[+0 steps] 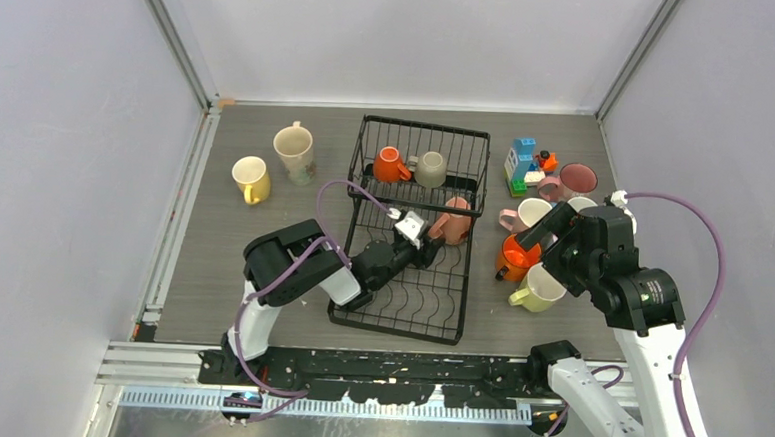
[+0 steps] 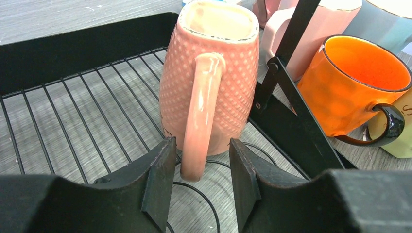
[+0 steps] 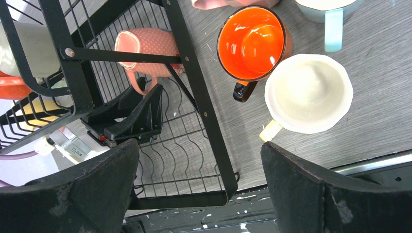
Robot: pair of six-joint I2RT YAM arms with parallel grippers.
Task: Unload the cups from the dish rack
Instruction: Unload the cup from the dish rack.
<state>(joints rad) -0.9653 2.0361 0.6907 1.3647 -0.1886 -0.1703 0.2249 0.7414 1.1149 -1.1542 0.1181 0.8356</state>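
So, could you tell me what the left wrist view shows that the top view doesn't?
Left wrist only: the handle of the pink mug sits inside the open left gripper, gaps on both sides. Top only: a yellow mug and a cream mug left of the rack, an orange mug and a grey mug in its basket, a toy figure. Both: the pink mug, the rack, the black-handled orange mug.

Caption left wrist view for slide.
Left pincer straddles the handle of the pink cup in the dish rack, not yet closed.
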